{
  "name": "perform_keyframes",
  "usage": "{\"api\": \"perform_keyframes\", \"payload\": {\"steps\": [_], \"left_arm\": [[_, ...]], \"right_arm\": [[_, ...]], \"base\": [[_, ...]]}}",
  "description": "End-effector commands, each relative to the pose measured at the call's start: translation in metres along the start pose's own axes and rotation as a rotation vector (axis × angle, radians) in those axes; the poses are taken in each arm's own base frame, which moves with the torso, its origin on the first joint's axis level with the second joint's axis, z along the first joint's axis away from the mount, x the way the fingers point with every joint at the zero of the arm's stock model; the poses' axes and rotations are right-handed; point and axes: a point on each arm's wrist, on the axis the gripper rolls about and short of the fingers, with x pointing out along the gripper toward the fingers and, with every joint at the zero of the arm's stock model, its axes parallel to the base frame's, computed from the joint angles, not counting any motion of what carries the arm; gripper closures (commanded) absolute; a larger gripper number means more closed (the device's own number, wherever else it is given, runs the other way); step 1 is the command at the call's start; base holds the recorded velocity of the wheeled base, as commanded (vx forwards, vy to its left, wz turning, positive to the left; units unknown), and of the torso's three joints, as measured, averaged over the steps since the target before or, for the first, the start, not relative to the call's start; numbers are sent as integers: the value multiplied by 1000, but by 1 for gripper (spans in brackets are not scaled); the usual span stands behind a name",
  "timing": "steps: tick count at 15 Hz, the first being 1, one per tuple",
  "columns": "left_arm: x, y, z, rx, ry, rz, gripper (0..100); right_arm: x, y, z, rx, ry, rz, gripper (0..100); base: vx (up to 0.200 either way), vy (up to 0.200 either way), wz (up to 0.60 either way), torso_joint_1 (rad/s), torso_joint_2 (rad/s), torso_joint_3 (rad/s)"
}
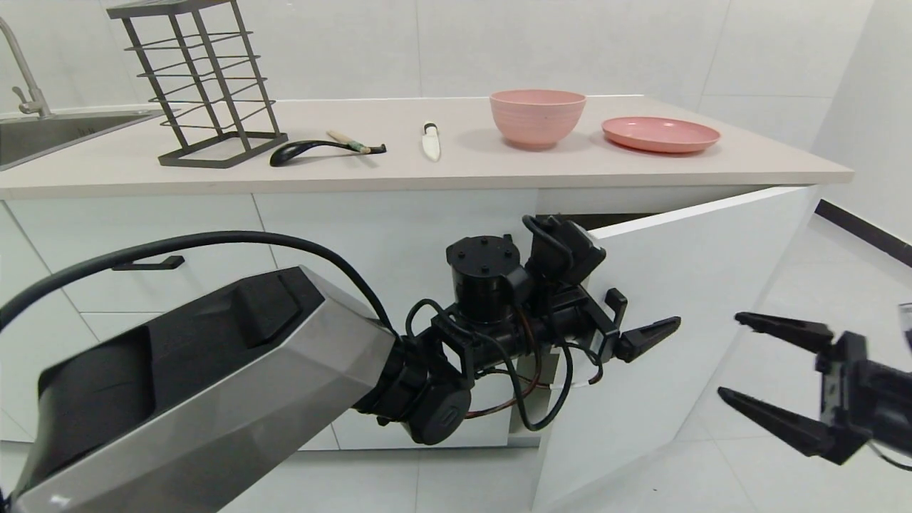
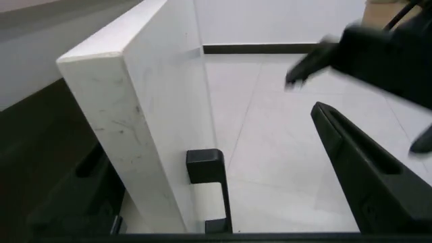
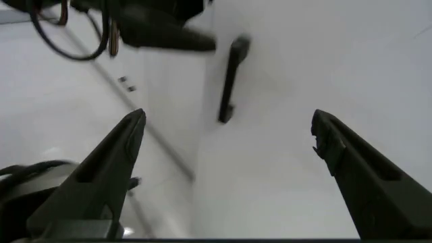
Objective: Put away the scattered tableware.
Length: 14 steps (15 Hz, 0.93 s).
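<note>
On the counter lie a pink bowl (image 1: 537, 116), a pink plate (image 1: 660, 133), a white-bladed knife (image 1: 430, 141), a black spoon (image 1: 306, 149) and a wooden-handled utensil (image 1: 349, 141). Below them a white cabinet door (image 1: 662, 342) stands partly open. My left gripper (image 1: 641, 335) is open at the door's free edge by the black handle (image 1: 614, 305). In the left wrist view the door edge (image 2: 128, 128) sits between that gripper's (image 2: 202, 135) spread fingers (image 2: 358, 169). My right gripper (image 1: 730, 354) hangs open and empty, facing the door front and its handle (image 3: 229, 81).
A black wire dish rack (image 1: 203, 78) stands on the counter's left part, with a sink (image 1: 50, 135) and tap beyond it. Closed cabinet fronts with a black handle (image 1: 148, 264) are on the left. White tiled floor (image 1: 784, 456) lies under the right gripper.
</note>
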Motion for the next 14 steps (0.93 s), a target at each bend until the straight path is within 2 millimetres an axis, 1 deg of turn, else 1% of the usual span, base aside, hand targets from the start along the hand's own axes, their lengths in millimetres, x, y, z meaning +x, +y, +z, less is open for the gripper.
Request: {"api": "perform_keyframes", "payload": {"steps": [1, 2, 3, 5, 6, 9, 10, 11, 12, 13, 14], "left_arm": [[5, -14, 1, -1, -7, -41, 0], [6, -19, -1, -5, -6, -53, 0], [9, -32, -5, -12, 0, -83, 0], [13, -41, -3, -11, -9, -104, 0], [14, -45, -5, -14, -5, -112, 0], [16, -48, -5, -14, -11, -122, 0], [18, -52, -6, -15, -11, -131, 0], [23, -64, -9, -20, -11, -173, 0], [25, -70, -9, -21, -14, -201, 0], [34, -105, -8, -18, -58, -338, 0], [37, -124, -2, -12, -105, -405, 0]], "right_arm": [[-47, 35, 70, -367, -184, -182, 0], [-52, 39, 84, -432, -223, -192, 0], [-61, 49, 114, -581, -299, -224, 0], [-72, 59, 142, -726, -350, -277, 0], [-75, 64, 148, -764, -365, -286, 0], [-78, 69, 158, -812, -388, -291, 0], [-79, 69, 160, -823, -392, -292, 0], [-80, 73, 164, -845, -403, -294, 0], [-81, 73, 165, -848, -404, -295, 0], [-81, 74, 169, -867, -414, -293, 0], [-82, 75, 173, -881, -423, -292, 0]], "base": [[0, 0, 0, 0, 0, 0], [0, 0, 0, 0, 0, 0], [0, 0, 0, 0, 0, 0], [0, 0, 0, 0, 0, 0], [0, 0, 0, 0, 0, 0], [0, 0, 0, 0, 0, 0], [0, 0, 0, 0, 0, 0], [0, 0, 0, 0, 0, 0], [0, 0, 0, 0, 0, 0], [0, 0, 0, 0, 0, 0], [0, 0, 0, 0, 0, 0]]}}
